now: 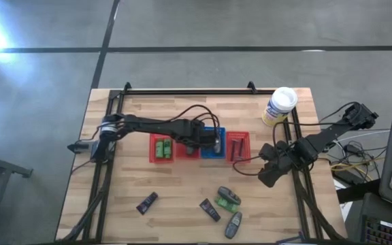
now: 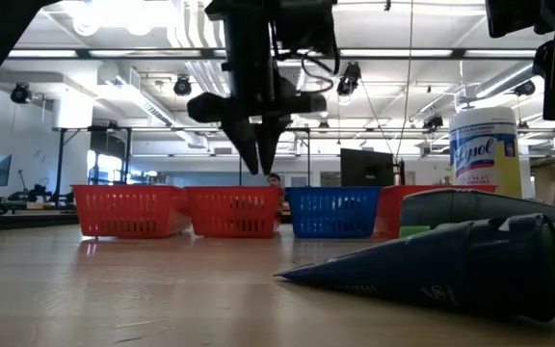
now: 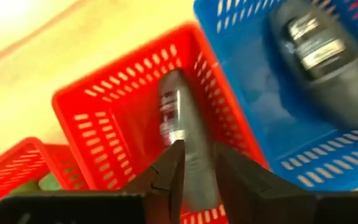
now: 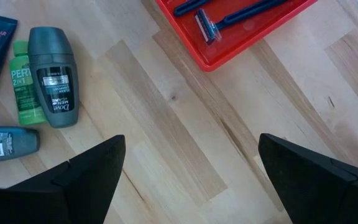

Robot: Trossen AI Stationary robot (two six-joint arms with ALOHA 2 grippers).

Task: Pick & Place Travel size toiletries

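- Left wrist view: our left gripper [image 3: 194, 165] hangs over the middle red basket [image 3: 98, 118], fingers part open and empty above a dark tube [image 3: 182, 134].
- Blue basket [image 3: 260, 93] next door already has a grey bottle [image 3: 322, 56].
- Right gripper [image 4: 191, 174] waits w/ fingers spread wide above the table; grey oval bottle [image 4: 53, 74] and green tube [image 4: 23, 87] lie touching, so a grab may drag both.
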